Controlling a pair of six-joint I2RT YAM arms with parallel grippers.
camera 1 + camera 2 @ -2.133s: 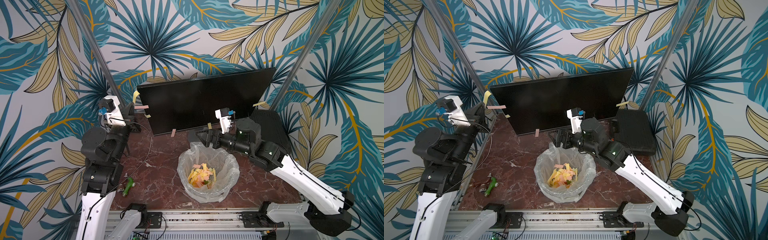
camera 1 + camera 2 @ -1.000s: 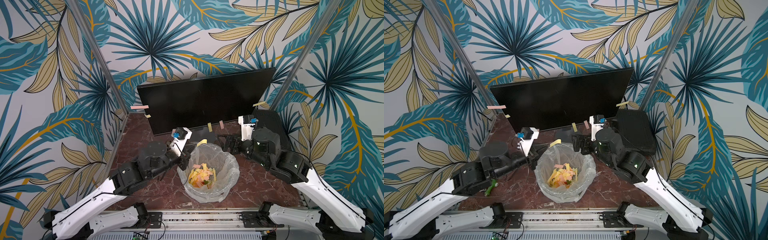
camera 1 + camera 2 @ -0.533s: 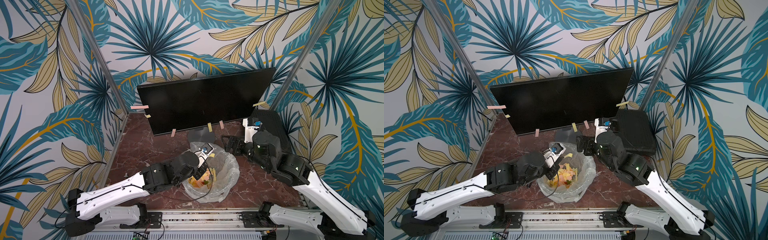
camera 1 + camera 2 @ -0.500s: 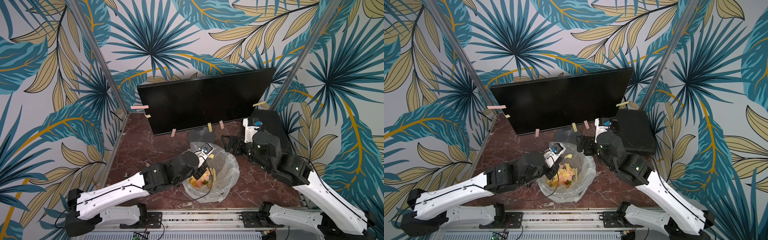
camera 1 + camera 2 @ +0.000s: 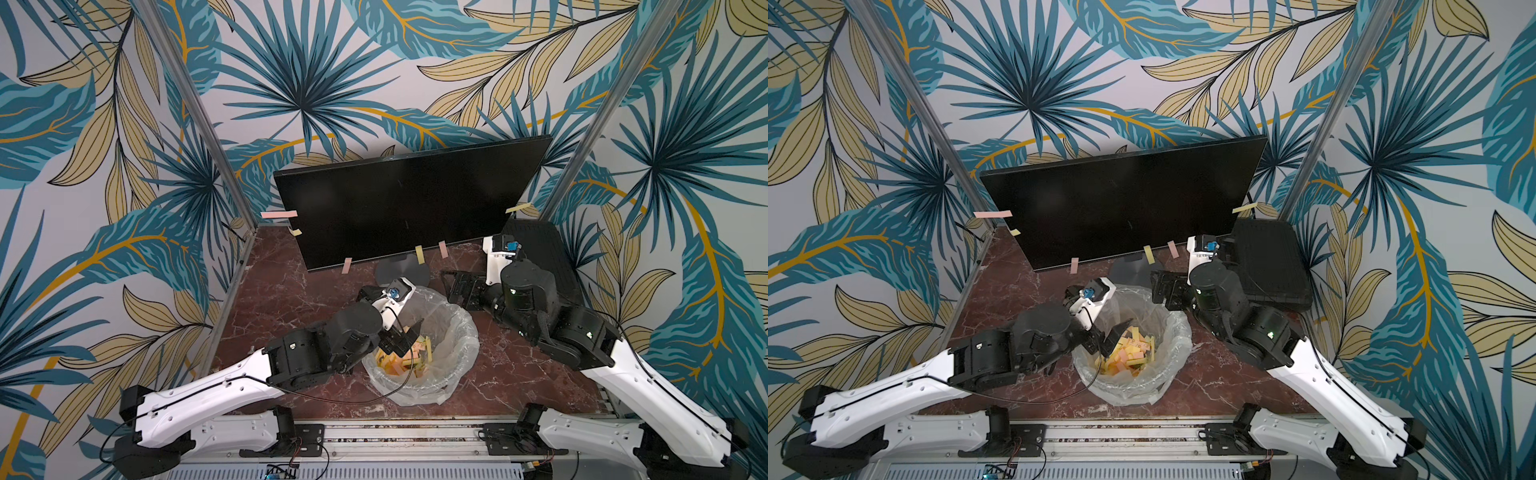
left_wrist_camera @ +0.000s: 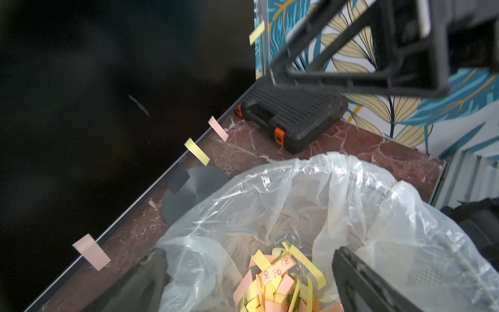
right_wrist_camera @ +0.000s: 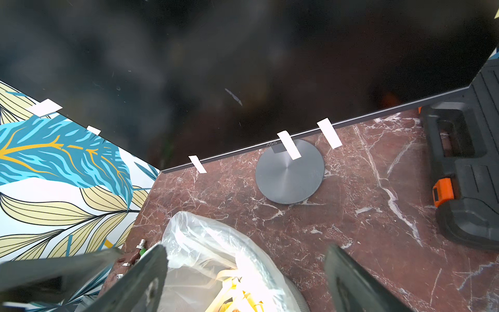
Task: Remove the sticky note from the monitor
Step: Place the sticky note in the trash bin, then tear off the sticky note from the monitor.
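The monitor [image 5: 407, 199] stands at the back with several pink and yellow sticky notes on its edges: a pink sticky note [image 5: 279, 214] on the left edge, a yellow one [image 5: 420, 254] and a pink one [image 5: 443, 248] on the bottom edge. My left gripper [image 5: 405, 332] hangs over the bag-lined bin [image 5: 465, 332], open, with nothing between its fingers [image 6: 151, 283]. Under it lies a heap of loose notes [image 6: 275, 281]. My right gripper [image 5: 455, 286] is open and empty beside the bin's far right rim, short of the monitor's bottom edge [image 7: 297, 133].
A black ribbed box [image 5: 548, 249] with orange latches lies at the back right, close behind the right arm. The monitor's round grey base [image 7: 290, 173] sits between the bin and the screen. The patterned walls close in on both sides.
My left gripper came from the monitor's left edge to the bin with a yellow note and has opened over it; the note is out of its jaws. The right arm moved to the right.
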